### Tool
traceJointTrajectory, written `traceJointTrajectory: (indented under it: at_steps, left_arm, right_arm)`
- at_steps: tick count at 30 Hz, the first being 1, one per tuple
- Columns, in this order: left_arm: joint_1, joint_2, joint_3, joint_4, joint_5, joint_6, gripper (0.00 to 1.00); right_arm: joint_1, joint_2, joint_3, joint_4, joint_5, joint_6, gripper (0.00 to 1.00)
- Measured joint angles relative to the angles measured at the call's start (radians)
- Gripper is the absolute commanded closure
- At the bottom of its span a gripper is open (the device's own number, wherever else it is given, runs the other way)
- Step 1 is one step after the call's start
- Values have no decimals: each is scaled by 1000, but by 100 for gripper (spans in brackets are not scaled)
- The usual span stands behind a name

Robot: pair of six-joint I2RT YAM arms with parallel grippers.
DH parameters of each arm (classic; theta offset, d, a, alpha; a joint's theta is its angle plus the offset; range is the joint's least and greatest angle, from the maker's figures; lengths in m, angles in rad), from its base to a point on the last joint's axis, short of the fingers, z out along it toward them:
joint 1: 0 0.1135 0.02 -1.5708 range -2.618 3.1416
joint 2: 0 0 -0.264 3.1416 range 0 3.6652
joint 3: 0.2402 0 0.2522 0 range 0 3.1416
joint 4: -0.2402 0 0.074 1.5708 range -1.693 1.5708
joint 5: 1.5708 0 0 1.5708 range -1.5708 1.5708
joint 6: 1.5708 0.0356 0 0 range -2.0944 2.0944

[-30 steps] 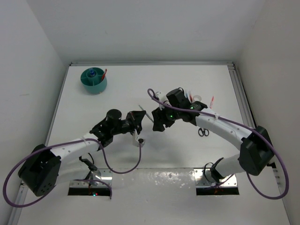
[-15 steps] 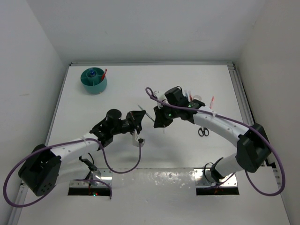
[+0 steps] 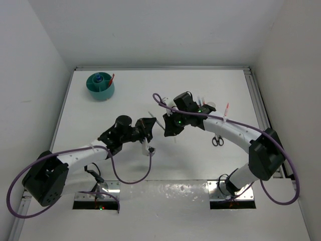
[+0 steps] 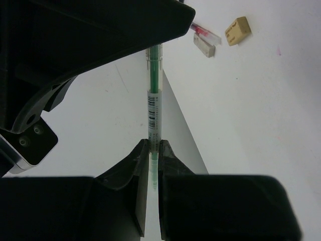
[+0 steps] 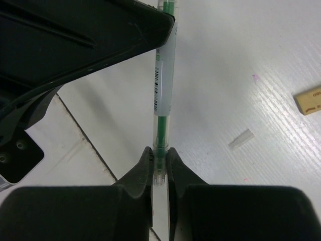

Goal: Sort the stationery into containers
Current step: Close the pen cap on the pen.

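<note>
**Green pen clamped at both ends**

Pinched at one end by left gripper, at the other by right gripper. Held mid-frame in top view, well apart from teal tub at upper left.

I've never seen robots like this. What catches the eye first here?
In the middle, the left claw and the right claw are each shut on opposite ends of one clear pen with green ink. At the far left corner stands a teal tub with a red pen sticking out. Black-handled scissors lie off to the right.
</note>
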Motion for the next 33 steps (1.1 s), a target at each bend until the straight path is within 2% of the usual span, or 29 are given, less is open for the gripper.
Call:
traceJointTrajectory:
  at_steps: [20, 21, 22, 23, 27, 30, 33]
  left_arm:
    - [0, 3, 1, 5, -52, -40, 100]
    - [0, 3, 0, 6, -53, -48, 100]
    - [0, 3, 0, 6, -55, -58, 100]
    - [0, 3, 0, 6, -58, -69, 100]
    - [-13, 4, 0, 3, -8, -132, 100]
    - [-18, 8, 1, 7, 8, -184, 100]
    - [-4, 12, 1, 7, 3, -240, 100]
  right_arm:
    - [0, 60, 70, -30, 8, 4, 100]
    - [0, 60, 69, -30, 8, 4, 97]
    - [0, 60, 70, -31, 8, 4, 90]
    - [0, 60, 70, -30, 9, 2, 72]
    - [-7, 53, 70, 48, 27, -6, 37]
    - [-28, 13, 64, 96, 47, -21, 25]
    - [-58, -50, 47, 105, 73, -36, 22]
